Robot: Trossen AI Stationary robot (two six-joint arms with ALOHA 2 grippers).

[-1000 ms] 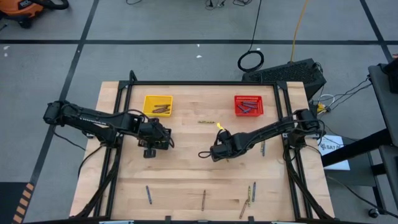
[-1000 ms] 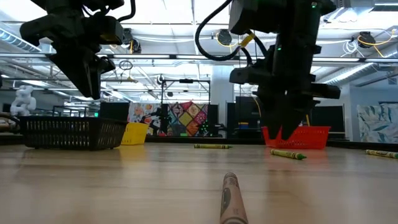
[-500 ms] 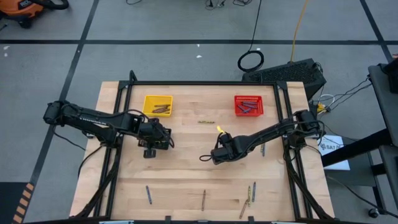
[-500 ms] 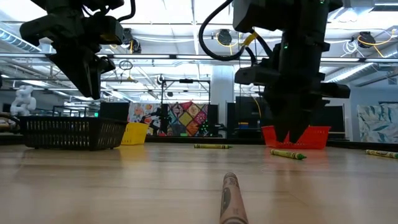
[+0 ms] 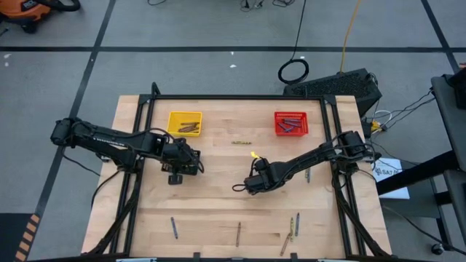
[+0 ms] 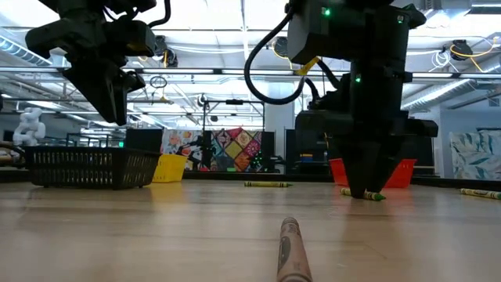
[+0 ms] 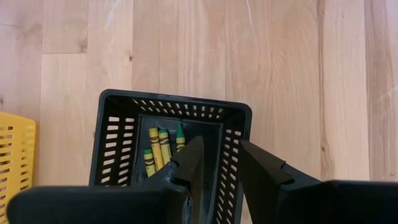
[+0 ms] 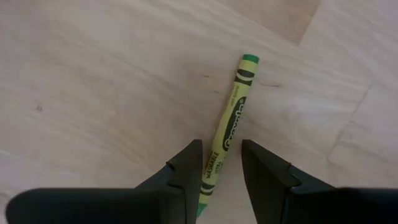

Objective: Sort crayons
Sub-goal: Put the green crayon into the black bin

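— While straddling the yellow-green paper-wrapped crayon on the pale wooden table, right gripper low, fingers apart, nothing clamped yet?
— Yes — crayon's length running forward, away between the fingertips. Farther off, left gripper parted, empty, over the black mesh basket.

You are working in a robotics lab or workshop hall: grey concrete floor marked with black tape lines, cables trailing across it, a wooden table framed by black rails, overhead strip lights and exposed piping beyond.
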